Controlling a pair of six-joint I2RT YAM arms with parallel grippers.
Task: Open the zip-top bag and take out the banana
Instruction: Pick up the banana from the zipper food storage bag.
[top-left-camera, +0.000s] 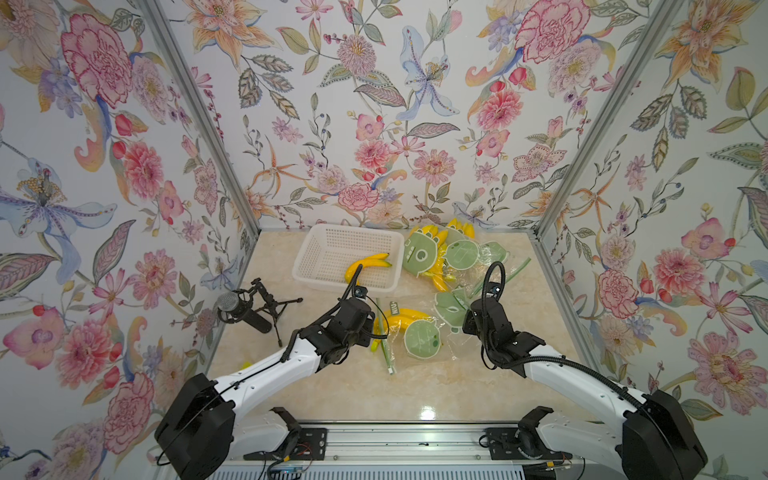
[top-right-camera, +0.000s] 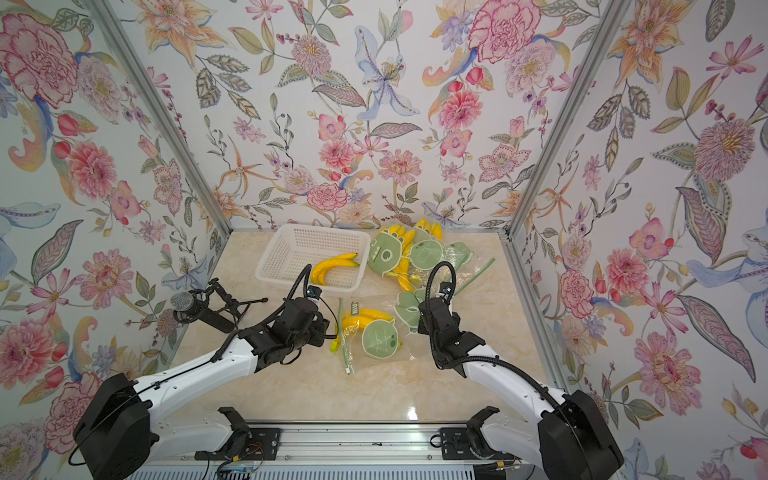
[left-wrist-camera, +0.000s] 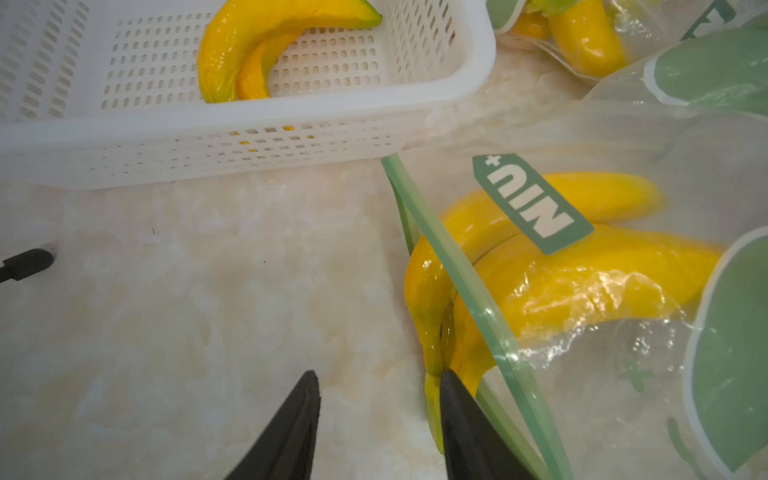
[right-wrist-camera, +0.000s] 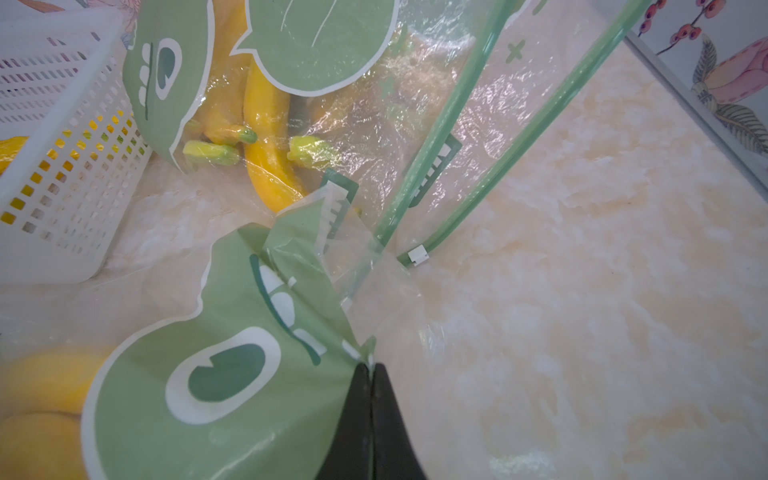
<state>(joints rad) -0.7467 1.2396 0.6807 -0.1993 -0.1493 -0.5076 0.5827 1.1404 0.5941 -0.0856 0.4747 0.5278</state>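
Observation:
A clear zip-top bag (top-left-camera: 419, 338) with a green face print lies mid-table in both top views. Its green zip strips (left-wrist-camera: 457, 282) stand apart, and yellow bananas (left-wrist-camera: 540, 286) lie inside. Their stem end (left-wrist-camera: 432, 399) pokes out of the bag's mouth. In the left wrist view my left gripper (left-wrist-camera: 376, 374) is open at that mouth. The stem rests against the inner side of one finger (left-wrist-camera: 461, 415), and the other finger stands clear over bare table. My right gripper (right-wrist-camera: 371, 365) is shut on the bag's (right-wrist-camera: 232, 374) far edge, pinching the plastic.
A white perforated basket (top-left-camera: 307, 270) at the back holds a banana (top-left-camera: 368, 264). More printed bags with bananas (top-left-camera: 453, 253) are heaped at the back right, close behind the right gripper. A microphone on a small tripod (top-left-camera: 232, 305) lies at the left.

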